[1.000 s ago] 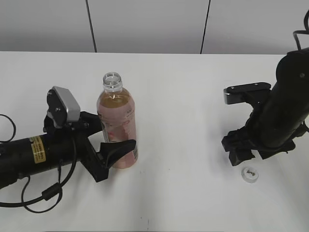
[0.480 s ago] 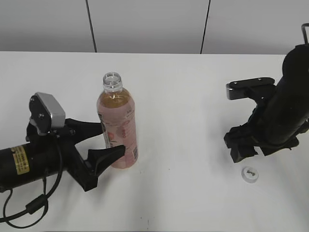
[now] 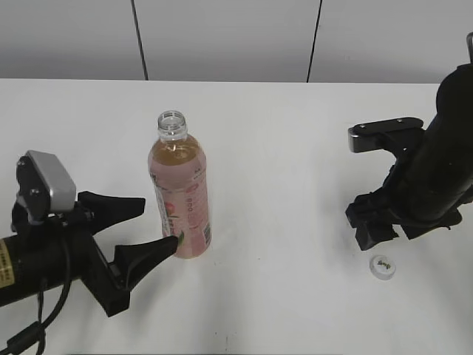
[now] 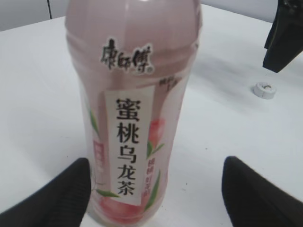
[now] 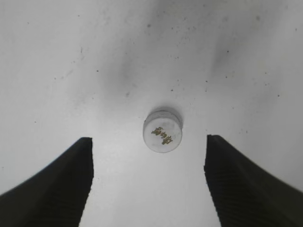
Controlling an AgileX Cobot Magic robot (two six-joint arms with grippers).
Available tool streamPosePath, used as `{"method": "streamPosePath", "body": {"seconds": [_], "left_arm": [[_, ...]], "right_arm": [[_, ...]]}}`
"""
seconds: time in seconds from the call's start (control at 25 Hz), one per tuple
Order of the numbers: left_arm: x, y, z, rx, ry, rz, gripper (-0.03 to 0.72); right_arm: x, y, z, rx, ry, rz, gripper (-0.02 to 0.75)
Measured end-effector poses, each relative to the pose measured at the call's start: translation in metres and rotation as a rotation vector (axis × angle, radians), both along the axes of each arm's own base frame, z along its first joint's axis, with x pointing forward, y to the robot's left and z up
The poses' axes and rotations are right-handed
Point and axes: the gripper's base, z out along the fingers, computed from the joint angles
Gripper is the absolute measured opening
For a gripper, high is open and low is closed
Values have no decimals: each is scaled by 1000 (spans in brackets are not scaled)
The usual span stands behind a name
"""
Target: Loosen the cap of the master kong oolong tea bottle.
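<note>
The master kong oolong tea bottle (image 3: 182,196) stands upright on the white table, its mouth open and uncapped. It fills the left wrist view (image 4: 132,94), showing its pink label. My left gripper (image 3: 157,225) is open; its fingertips flank the bottle's base, the left finger (image 4: 71,189) close beside it, the right one well apart. The white cap (image 3: 382,266) lies on the table at the right, dark mark up. My right gripper (image 3: 380,229) hovers just above it, open and empty. In the right wrist view the cap (image 5: 162,131) lies between and just beyond the open gripper (image 5: 147,139).
The white table (image 3: 281,148) runs back to a grey panelled wall. A black cable (image 3: 29,329) trails by the left arm near the front edge. The cap (image 4: 263,89) and the right gripper (image 4: 286,38) also show in the left wrist view.
My left arm has drawn back to the left, so its open fingers now reach only the bottle's near side. The right gripper has barely moved; cap and bottle stay put.
</note>
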Motion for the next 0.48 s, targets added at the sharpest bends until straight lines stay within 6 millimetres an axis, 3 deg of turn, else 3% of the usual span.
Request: {"method": "streamPosePath", "body": {"seconds": [0.2,0.48], "left_arm": [[-11,5,10,4,-39,7,495],[-10,7,34,-32,-153,41,473]], "right_arm": [[-1,0,0,-4,8,3,553],[-4,-4,6,-12,27,7,553]]}}
